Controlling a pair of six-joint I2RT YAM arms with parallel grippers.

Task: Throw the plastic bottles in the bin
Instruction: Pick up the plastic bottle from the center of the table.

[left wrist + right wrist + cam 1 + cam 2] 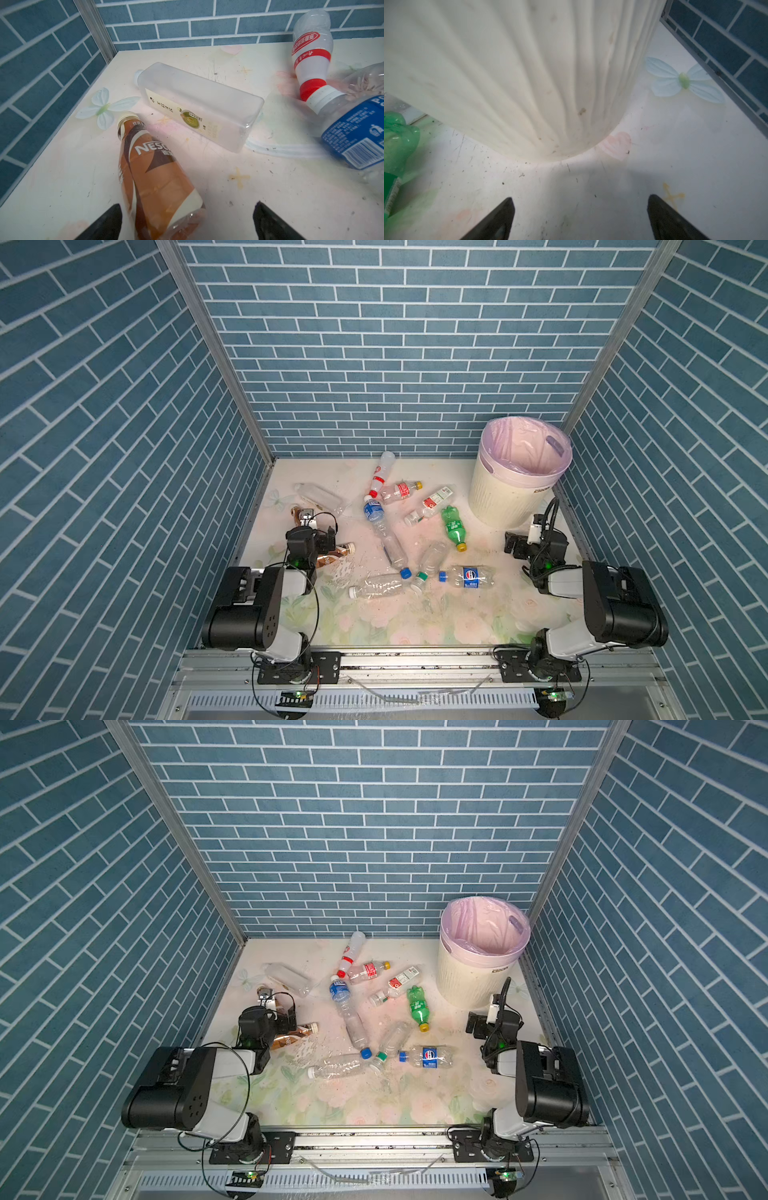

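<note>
Several plastic bottles lie scattered on the flowered table. Among them are a green one (453,526), a clear one with a blue label (469,576) and a frosted square one (199,106). The bin (519,472) stands at the far right with its pink liner; nothing shows inside it. My left gripper (187,204) is open over the base of a brown bottle (153,176), which lies between the jaws nearer one finger and is not clasped. A second brown bottle (334,555) lies beside that arm. My right gripper (581,197) is open and empty, low over the table just before the bin's ribbed wall (529,72).
Blue brick-pattern walls close in three sides, with aluminium posts (208,344) at the corners. A metal rail (415,664) carrying both arm bases runs along the front edge. The green bottle's base (396,141) lies beside the bin's foot.
</note>
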